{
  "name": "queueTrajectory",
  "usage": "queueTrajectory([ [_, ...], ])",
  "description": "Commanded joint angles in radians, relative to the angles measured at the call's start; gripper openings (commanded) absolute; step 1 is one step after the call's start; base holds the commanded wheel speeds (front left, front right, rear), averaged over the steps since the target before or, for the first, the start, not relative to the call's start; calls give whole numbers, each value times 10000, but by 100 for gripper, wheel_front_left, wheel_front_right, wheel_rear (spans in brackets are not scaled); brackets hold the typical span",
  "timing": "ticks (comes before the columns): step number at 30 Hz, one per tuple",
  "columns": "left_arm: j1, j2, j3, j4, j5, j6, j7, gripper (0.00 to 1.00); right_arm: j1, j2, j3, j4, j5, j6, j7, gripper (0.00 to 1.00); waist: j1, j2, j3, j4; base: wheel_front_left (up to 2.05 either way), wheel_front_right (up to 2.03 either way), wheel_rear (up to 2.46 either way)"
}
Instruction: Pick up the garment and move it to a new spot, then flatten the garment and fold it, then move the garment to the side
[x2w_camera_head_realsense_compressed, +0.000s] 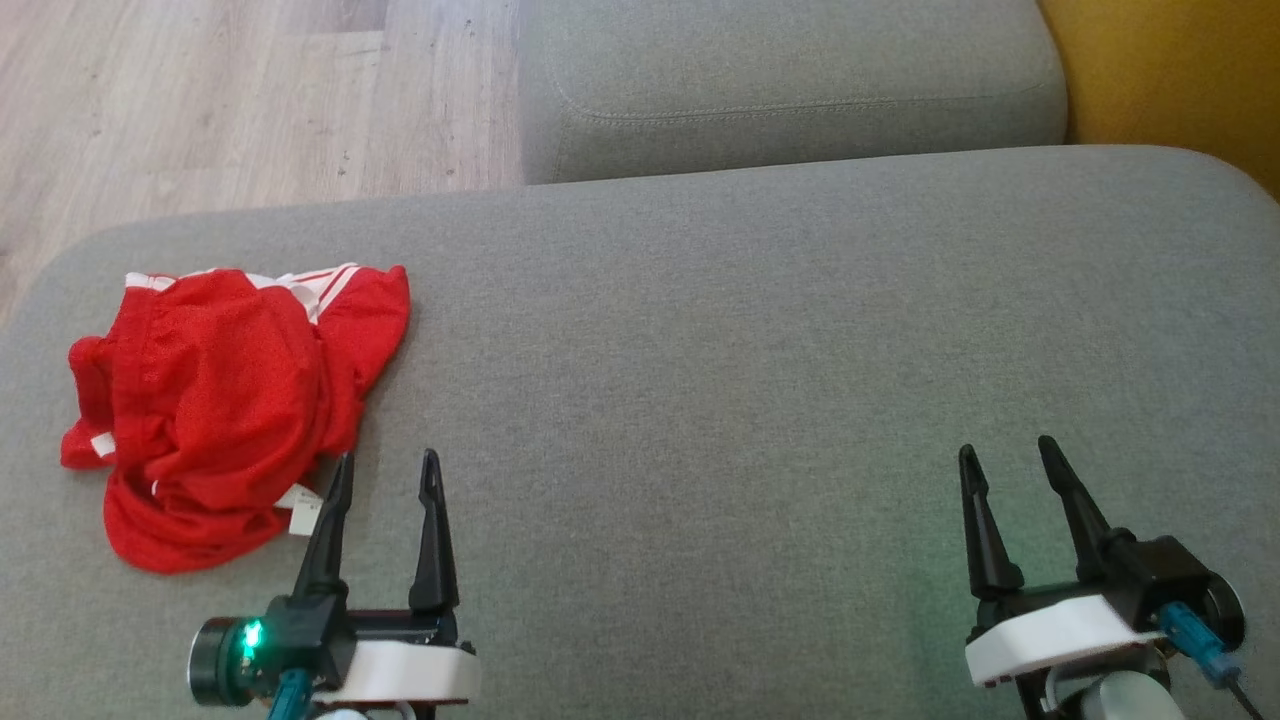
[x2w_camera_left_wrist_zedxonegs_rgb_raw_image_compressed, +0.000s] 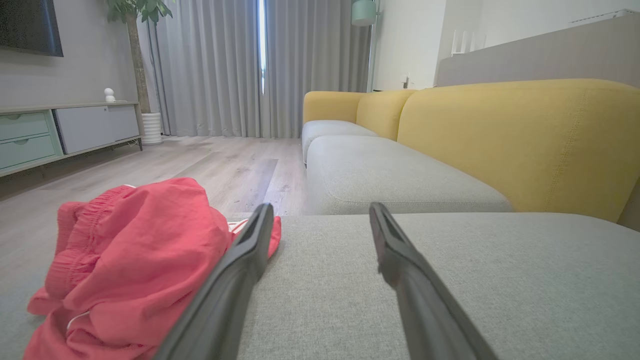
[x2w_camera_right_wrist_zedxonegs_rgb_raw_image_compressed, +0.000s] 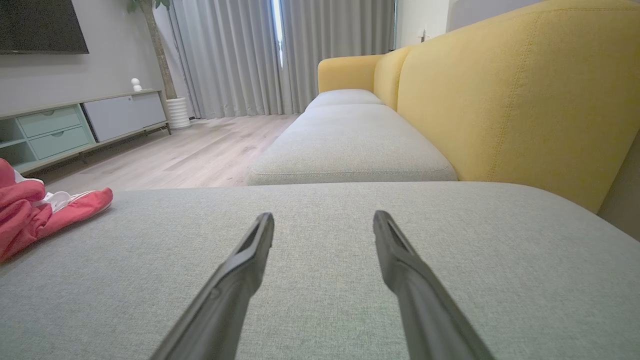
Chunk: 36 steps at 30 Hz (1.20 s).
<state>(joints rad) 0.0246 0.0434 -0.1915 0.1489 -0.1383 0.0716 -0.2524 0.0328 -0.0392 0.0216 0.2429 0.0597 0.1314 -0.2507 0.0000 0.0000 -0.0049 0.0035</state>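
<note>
Grey cushion (x2w_camera_head_realsense_compressed: 700, 350) holds the crumpled red garment (x2w_camera_head_realsense_compressed: 220, 400), its shape hidden.

You have soft, even daylight — it comes through the slit between the curtains (x2w_camera_left_wrist_zedxonegs_rgb_raw_image_compressed: 261, 50), which blows out white. Shadows on the grey cushion (x2w_camera_head_realsense_compressed: 750, 350) are faint. In the left wrist view the left gripper's (x2w_camera_left_wrist_zedxonegs_rgb_raw_image_compressed: 320, 210) fingers (x2w_camera_left_wrist_zedxonegs_rgb_raw_image_compressed: 235, 280) blur near the lens, and straight lines bow at the edges — the head view looks slightly grainy.
</note>
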Motion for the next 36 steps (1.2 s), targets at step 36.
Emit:
queueTrajectory([
  [36, -249, 68, 406, 3, 15, -16, -93, 100, -166, -110, 191, -341, -462, -7, -111, 100, 0, 0, 168, 2295, 0, 0, 0],
])
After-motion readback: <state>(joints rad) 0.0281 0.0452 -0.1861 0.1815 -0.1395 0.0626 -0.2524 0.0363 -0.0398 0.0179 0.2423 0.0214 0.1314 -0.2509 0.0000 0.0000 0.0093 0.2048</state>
